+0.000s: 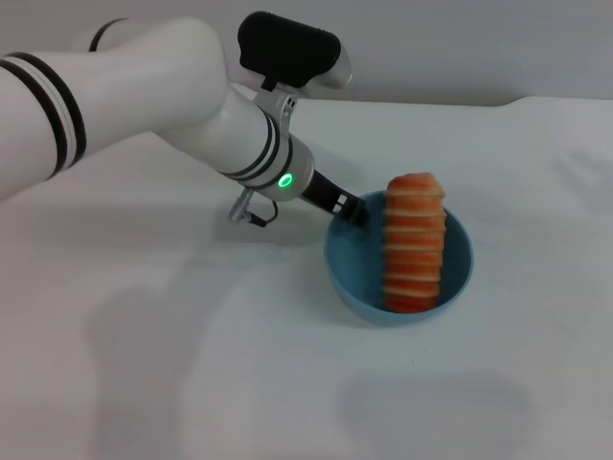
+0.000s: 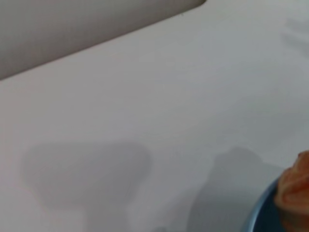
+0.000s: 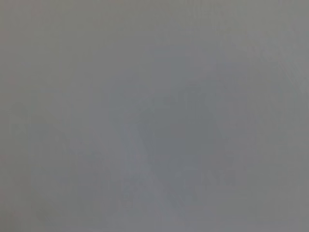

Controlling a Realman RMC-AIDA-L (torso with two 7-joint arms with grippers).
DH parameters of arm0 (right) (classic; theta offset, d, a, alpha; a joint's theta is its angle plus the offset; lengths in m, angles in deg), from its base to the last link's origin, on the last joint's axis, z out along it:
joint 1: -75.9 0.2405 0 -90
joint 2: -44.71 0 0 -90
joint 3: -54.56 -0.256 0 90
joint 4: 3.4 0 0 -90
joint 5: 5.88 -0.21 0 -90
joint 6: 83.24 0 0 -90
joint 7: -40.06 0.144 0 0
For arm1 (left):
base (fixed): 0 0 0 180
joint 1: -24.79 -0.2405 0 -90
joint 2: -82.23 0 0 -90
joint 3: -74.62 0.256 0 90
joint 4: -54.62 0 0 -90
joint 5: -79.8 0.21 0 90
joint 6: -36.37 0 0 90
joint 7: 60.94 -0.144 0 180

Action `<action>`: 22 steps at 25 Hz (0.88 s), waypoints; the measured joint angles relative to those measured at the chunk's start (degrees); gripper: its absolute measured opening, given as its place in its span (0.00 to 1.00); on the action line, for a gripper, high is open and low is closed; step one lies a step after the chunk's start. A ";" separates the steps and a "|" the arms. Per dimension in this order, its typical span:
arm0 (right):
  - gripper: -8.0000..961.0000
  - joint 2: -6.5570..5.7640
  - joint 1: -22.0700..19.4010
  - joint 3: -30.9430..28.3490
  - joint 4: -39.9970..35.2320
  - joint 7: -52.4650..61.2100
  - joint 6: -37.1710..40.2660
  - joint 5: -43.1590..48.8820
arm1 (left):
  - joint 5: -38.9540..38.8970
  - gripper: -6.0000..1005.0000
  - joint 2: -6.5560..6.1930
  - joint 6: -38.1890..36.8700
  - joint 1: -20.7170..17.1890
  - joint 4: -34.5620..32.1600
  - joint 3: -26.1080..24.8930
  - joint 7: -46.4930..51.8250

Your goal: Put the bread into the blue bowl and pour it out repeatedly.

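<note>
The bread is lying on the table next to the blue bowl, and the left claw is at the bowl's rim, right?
Not quite. The head view shows the bread inside the blue bowl, not beside it on the table. The left claw is at the bowl's rim, as you said.

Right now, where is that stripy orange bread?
In the head view the bread lies inside the blue bowl, right of the table's centre, with the left gripper at the bowl's far-left rim.
</note>
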 joint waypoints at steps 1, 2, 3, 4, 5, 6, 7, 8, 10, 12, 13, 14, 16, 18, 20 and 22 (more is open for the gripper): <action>0.57 0.01 0.12 0.00 0.57 -1.29 -0.44 -0.34 | 0.09 0.25 -0.16 0.12 -0.03 -0.24 -0.17 0.01; 0.57 0.04 0.21 0.00 1.26 -2.85 -0.84 -0.78 | 0.15 0.29 -0.27 0.27 -0.04 -0.48 -0.33 0.01; 0.57 0.11 0.26 0.09 2.11 -5.48 -1.35 -1.58 | 0.27 0.33 -0.41 0.51 -0.12 -0.93 -0.88 -0.07; 0.57 0.14 0.31 0.20 2.75 -7.06 -1.79 -2.06 | 0.53 0.37 -0.50 0.74 -0.27 -1.52 -1.55 -0.21; 0.57 0.19 0.38 0.37 3.54 -9.32 -2.36 -2.62 | 0.97 0.42 -0.56 1.00 -0.44 -2.18 -2.23 -0.35; 0.57 0.20 0.58 0.49 4.47 -10.96 -3.15 -2.81 | 1.83 0.46 -0.60 1.33 -0.89 -3.23 -3.20 -0.45; 0.57 0.20 0.86 0.54 5.58 -12.46 -4.20 -2.88 | 3.02 0.51 -0.62 1.74 -1.51 -4.40 -4.12 -0.50; 0.57 0.19 1.14 0.57 6.50 -13.49 -5.08 -2.88 | 4.59 0.56 -0.62 2.57 -2.53 -6.15 -5.29 -0.54; 0.57 0.12 1.60 0.56 8.55 -15.73 -7.36 -2.88 | 6.59 0.64 -0.56 4.73 -4.38 -8.95 -6.59 -0.59; 0.58 0.19 1.93 0.40 10.16 -18.78 -9.79 -2.97 | 7.38 0.70 -0.43 9.65 -7.09 -11.77 -7.11 -0.61; 0.58 0.25 2.03 0.28 10.74 -20.32 -10.74 -3.19 | 7.47 0.72 -0.37 12.91 -8.58 -12.87 -7.13 -0.61; 0.59 0.35 2.12 0.15 11.75 -22.77 -11.66 -4.27 | 7.41 0.73 -0.29 16.45 -10.07 -13.81 -7.05 -0.62; 0.60 0.45 2.14 0.05 14.55 -29.65 -13.27 -8.95 | 7.26 0.77 -0.07 24.74 -13.46 -15.10 -6.41 -0.55; 0.61 0.45 2.03 0.03 18.60 -39.20 -14.28 -16.38 | 7.00 0.80 0.08 30.44 -16.05 -15.64 -5.64 -0.27; 0.63 0.41 2.09 0.02 23.46 -49.63 -14.72 -23.89 | 6.17 0.83 0.13 34.25 -17.77 -15.19 -4.71 0.00; 0.64 0.37 2.24 0.01 26.99 -56.96 -14.87 -29.24 | 5.08 0.86 0.14 37.11 -18.27 -13.72 -3.63 0.01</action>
